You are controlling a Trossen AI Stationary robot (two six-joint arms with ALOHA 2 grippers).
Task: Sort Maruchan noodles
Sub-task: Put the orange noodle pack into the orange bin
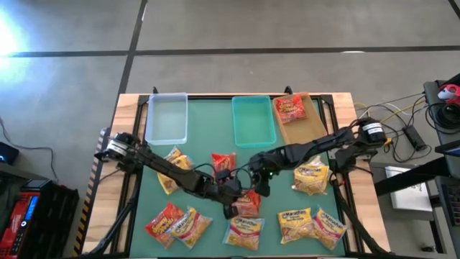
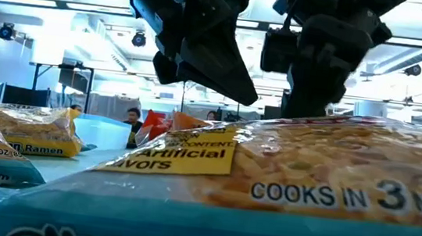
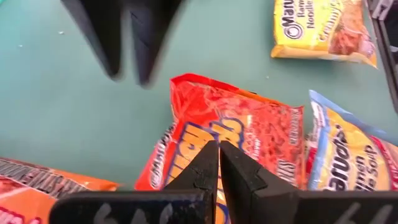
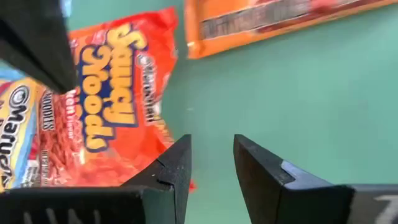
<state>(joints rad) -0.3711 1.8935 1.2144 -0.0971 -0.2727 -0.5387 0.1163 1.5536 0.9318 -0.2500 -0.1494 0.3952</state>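
Note:
Several Maruchan noodle packets lie flat on the green mat [image 1: 208, 129]. A red "Saucy Noodles" packet [image 1: 248, 203] [image 3: 242, 130] [image 4: 106, 106] lies at the middle. My left gripper [image 1: 231, 205] [image 3: 219, 155] hovers shut just over it, its tip [image 2: 250, 100] bare in the low view. My right gripper [image 1: 262, 180] [image 4: 211, 162] hangs beside the packet on its far side. Its fingers are open a little over bare mat, with nothing between them. Another red packet [image 1: 290, 108] lies in the tan bin [image 1: 309, 126].
A clear bin [image 1: 167, 119] and a teal bin [image 1: 253, 121] stand along the far edge beside the tan one. Yellow and red packets [image 1: 174, 169] [image 1: 311, 176] [image 1: 165, 221] [image 1: 295, 223] ring the two grippers. One blue-edged packet [image 2: 265, 202] fills the low view's foreground.

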